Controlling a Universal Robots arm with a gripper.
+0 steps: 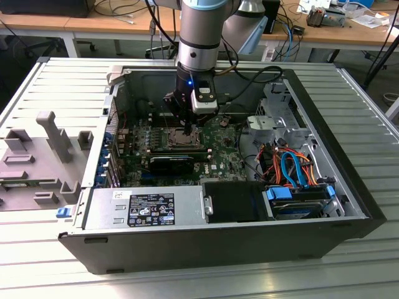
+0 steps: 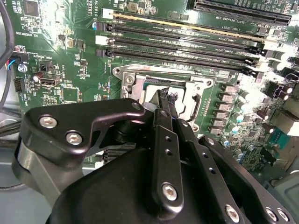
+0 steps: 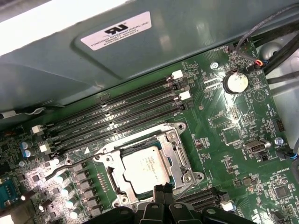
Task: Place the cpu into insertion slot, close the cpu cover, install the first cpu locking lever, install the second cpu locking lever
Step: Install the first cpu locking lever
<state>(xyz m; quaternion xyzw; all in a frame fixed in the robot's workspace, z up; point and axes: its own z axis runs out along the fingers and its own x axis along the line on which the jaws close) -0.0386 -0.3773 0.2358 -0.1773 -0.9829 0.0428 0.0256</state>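
Jaws (image 2: 166,100) look pinched together with nothing between them, tips hovering right over the near edge of the insertion slot (image 3: 152,163). cpu (image 3: 145,167) already sits flat in the slot, cpu cover (image 3: 175,151) appears down around it. One thin locking lever (image 3: 65,167) stands out beside the frame, apparently unlatched. Lever: stiff springy wire, slippery; catch it at the hooked end. Cover is thin plate; the pins beneath are probably fragile. Memory slots (image 3: 117,119) sit just beyond. Computer case (image 1: 349,205) lies open mid-bench (image 1: 374,274).

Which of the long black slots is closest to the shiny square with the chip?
The memory slot bordering the insertion slot; the other three lie farther away, toward the case wall. The gripper hovers at the socket's opposite edge.
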